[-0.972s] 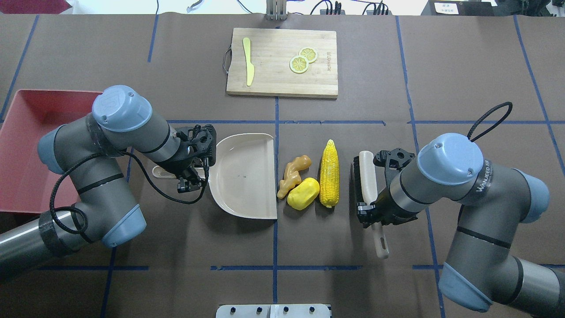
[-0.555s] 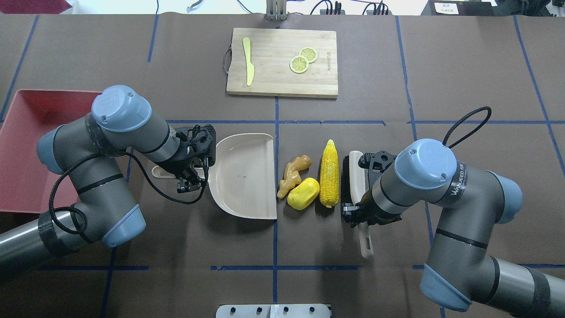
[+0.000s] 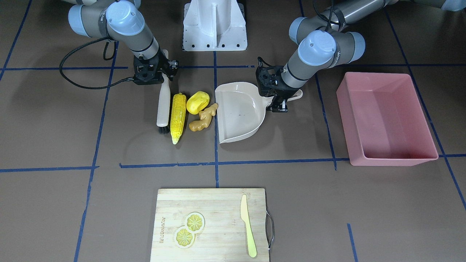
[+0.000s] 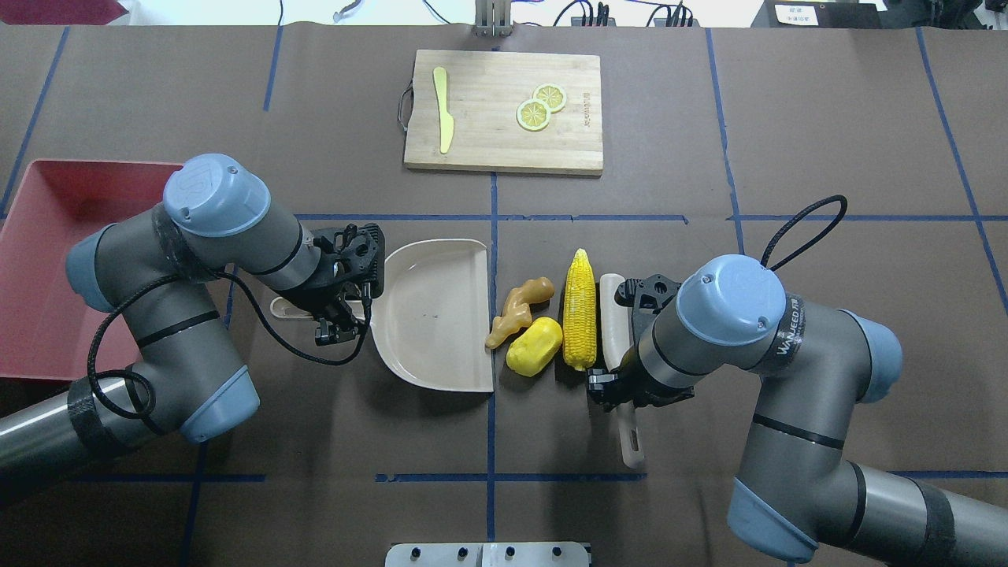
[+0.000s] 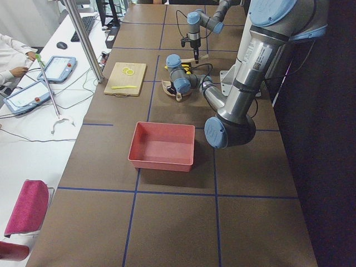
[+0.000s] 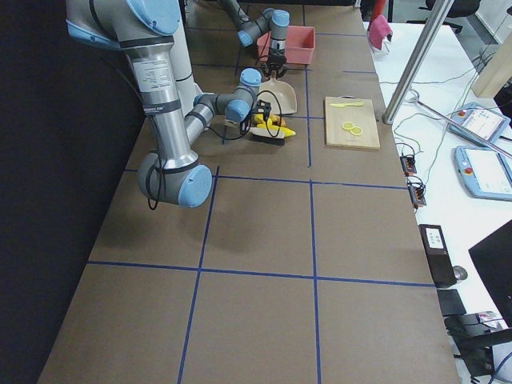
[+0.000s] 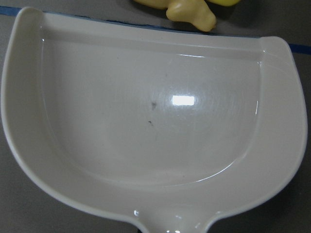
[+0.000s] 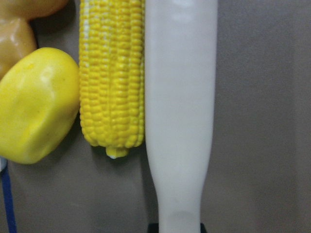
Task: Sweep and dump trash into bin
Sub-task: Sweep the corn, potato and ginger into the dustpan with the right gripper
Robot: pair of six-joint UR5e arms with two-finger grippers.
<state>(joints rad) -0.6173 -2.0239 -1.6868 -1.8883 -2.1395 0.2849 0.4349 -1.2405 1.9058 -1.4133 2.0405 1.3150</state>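
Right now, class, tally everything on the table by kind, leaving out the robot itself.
Trash: 3 (corn, lump, ginger)
Lemon slices: 2
Knife: 1
Board: 1
Dustpan: 1
Brush: 1
Bin: 1
Total: 10

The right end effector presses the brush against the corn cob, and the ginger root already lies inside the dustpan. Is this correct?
Not quite. The ginger root is not inside the dustpan; it lies just outside its open edge, as the left wrist-mounted view shows. The brush does touch the corn cob.
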